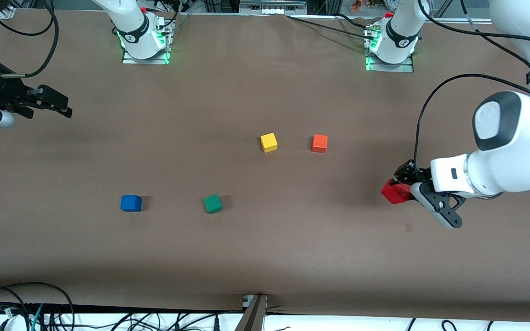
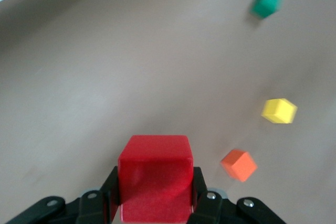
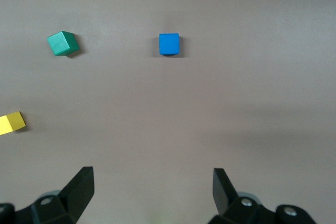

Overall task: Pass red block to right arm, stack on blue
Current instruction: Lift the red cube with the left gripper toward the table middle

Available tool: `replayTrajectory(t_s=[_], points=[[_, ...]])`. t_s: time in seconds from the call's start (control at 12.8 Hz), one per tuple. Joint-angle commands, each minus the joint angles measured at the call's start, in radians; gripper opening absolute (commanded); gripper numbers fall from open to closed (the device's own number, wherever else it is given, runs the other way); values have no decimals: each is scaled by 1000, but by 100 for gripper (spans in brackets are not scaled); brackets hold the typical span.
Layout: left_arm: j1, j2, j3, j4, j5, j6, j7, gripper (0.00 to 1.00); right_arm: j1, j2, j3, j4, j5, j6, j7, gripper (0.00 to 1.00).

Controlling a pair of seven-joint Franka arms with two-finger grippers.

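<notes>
The red block point(image 1: 391, 193) is clamped between the fingers of my left gripper point(image 1: 403, 187), high above the table at the left arm's end. In the left wrist view the block point(image 2: 154, 177) fills the space between the jaws of the left gripper point(image 2: 155, 190). The blue cube point(image 1: 130, 202) sits on the table toward the right arm's end and also shows in the right wrist view point(image 3: 169, 44). My right gripper point(image 1: 65, 106) is open and empty, over the table edge at the right arm's end; its jaws stand wide apart in the right wrist view point(image 3: 153, 187).
A green cube point(image 1: 212, 203) sits beside the blue one, toward the middle. A yellow cube point(image 1: 268, 142) and an orange cube point(image 1: 319, 143) sit mid-table, farther from the front camera. Cables run along the table's near edge.
</notes>
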Motion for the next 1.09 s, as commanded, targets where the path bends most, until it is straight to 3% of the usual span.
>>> replayTrajectory(t_s=[0.0, 0.39, 0.78, 1.01], points=[[21, 16, -4, -22, -228, 13, 181, 0, -4, 7, 4, 21, -1, -10, 4, 100], [-4, 73, -13, -75, -619, 50, 569, 0, -4, 7, 4, 21, 0, -4, 6, 100], [-117, 144, -16, -86, -929, 130, 931, 0, 19, 50, 4, 21, 3, 64, -16, 100], [-180, 177, -16, -86, -1024, 205, 1105, 0, 54, 52, 6, 19, 2, 44, -23, 100]])
